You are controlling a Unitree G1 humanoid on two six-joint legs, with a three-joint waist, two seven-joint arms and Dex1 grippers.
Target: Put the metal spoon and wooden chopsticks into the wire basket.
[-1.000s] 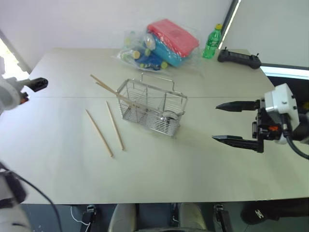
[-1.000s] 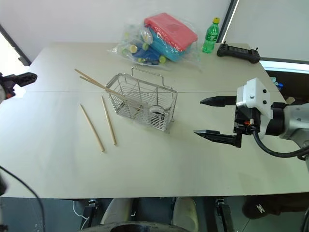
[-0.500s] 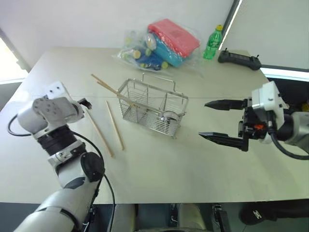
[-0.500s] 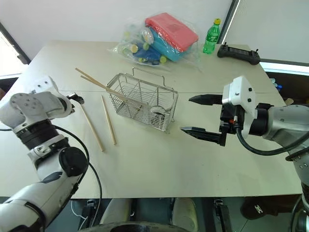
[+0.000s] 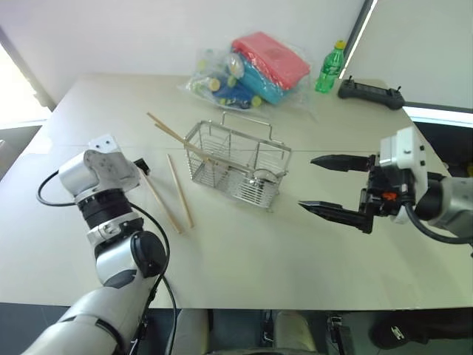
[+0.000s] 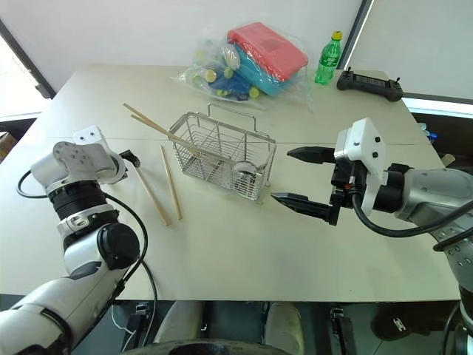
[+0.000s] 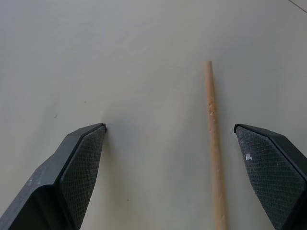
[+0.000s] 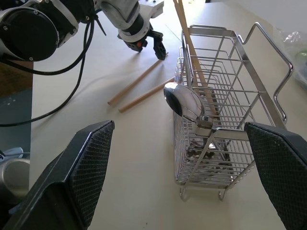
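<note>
Wooden chopsticks point(image 5: 179, 200) — 2 of the thin tan sticks lie loose on the beige table point(image 5: 244, 251); the left gripper point(image 6: 131, 157) has descended over one (jaws apart, nothing held). Silver wire-mesh basket point(image 5: 235, 164) already holds the shiny metal spoon point(image 8: 184, 101) and 2 sticks. Right gripper point(image 5: 329, 185) hangs open nearby.

We see pale beige desk point(image 6: 222, 259), seam crossing its middle; white wall point(image 6: 148, 29) behind far edge; dark frame strip point(image 6: 356, 29) near far right corner.
</note>
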